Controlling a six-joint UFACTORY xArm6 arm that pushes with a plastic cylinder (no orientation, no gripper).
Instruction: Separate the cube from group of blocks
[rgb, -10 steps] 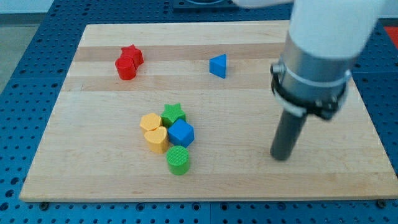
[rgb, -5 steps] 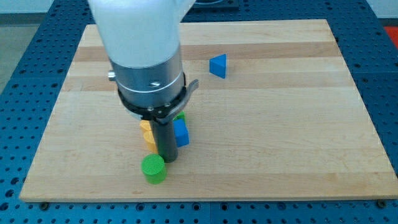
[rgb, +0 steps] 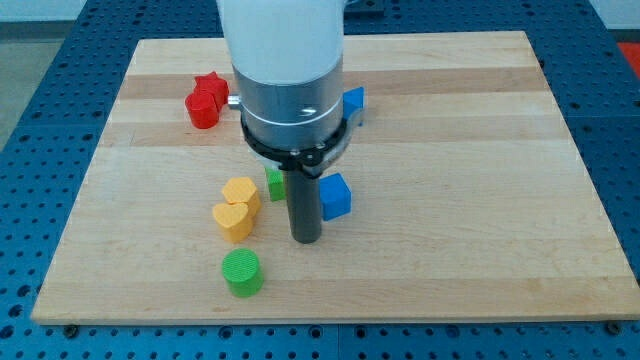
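The blue cube (rgb: 335, 196) lies near the board's middle, just right of my rod. My tip (rgb: 305, 239) rests on the board below and left of the cube, close to it. Left of the rod are a yellow hexagon block (rgb: 241, 192) and a yellow heart block (rgb: 233, 221), touching each other. A green star block (rgb: 275, 183) is partly hidden behind the rod. A green cylinder (rgb: 242, 273) stands alone toward the view's bottom.
Two red blocks, a star (rgb: 212, 87) and a cylinder (rgb: 201, 108), sit together at the view's upper left. A blue triangular block (rgb: 353, 101) peeks out behind the arm's right side. The arm body (rgb: 285, 70) covers the board's upper middle.
My tip swept from the view's right into the group, then moved right. The green cylinder slid down-left, the yellow blocks shifted left, and the blue cube moved right, apart from them.
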